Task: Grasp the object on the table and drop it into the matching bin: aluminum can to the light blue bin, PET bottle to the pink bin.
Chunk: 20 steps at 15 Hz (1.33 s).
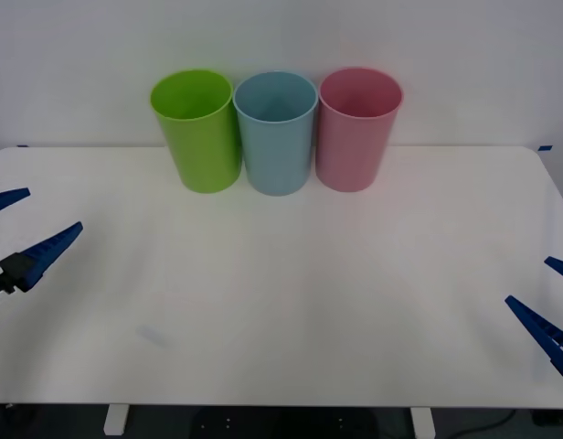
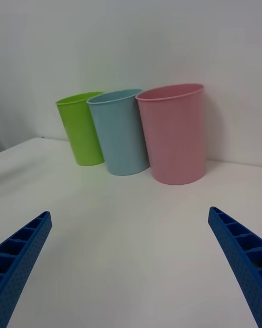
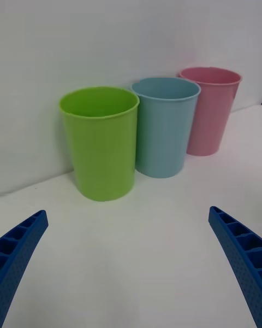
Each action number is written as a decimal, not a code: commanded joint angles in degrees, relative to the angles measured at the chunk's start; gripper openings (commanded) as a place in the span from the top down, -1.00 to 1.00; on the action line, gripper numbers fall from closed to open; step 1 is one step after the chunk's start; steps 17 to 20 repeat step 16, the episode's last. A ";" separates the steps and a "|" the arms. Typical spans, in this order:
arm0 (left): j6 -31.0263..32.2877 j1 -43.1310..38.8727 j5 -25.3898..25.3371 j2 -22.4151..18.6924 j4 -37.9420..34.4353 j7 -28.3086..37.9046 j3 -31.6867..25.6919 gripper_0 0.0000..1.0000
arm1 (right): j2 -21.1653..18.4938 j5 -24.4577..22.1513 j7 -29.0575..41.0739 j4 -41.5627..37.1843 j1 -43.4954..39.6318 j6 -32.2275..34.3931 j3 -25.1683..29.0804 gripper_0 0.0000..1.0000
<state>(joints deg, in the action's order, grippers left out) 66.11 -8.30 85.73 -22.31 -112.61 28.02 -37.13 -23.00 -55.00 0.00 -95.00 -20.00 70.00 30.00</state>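
Observation:
The light blue bin stands upright at the back of the white table. The pink bin stands just to its right, close beside it. The object, whether aluminum can or PET bottle, is out of view. My left gripper hovers open at the table's left edge. At the right edge, my right gripper is open too. Both hold nothing and are far from the bins.
A lime green bin stands left of the light blue one, completing a tight row against the white wall. A faint smudge marks the tabletop at front left.

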 commanded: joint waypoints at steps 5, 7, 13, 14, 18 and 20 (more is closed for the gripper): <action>3.24 -4.36 -1.00 -0.10 0.11 -5.17 -3.30 -1.00 | 0.00 0.00 0.00 0.00 0.00 0.00 0.00 -1.00; 3.24 -4.53 -1.18 -0.10 0.11 -5.61 -3.30 -1.00 | 0.00 0.00 0.00 0.00 0.00 0.00 0.00 -1.00; 3.15 -5.76 -1.18 -0.10 0.03 -5.70 -3.13 -1.00 | 0.00 0.00 0.00 0.00 0.00 0.00 0.00 -1.00; 3.15 -5.76 -1.18 -0.10 0.03 -5.70 -3.13 -1.00 | 0.00 0.00 0.00 0.00 0.00 0.00 0.00 -1.00; 3.15 -5.76 -1.18 -0.10 0.03 -5.70 -3.13 -1.00 | 0.00 0.00 0.00 0.00 0.00 0.00 0.00 -1.00; 3.15 -5.76 -1.18 -0.10 0.03 -5.70 -3.13 -1.00 | 0.00 0.00 0.00 0.00 0.00 0.00 0.00 -1.00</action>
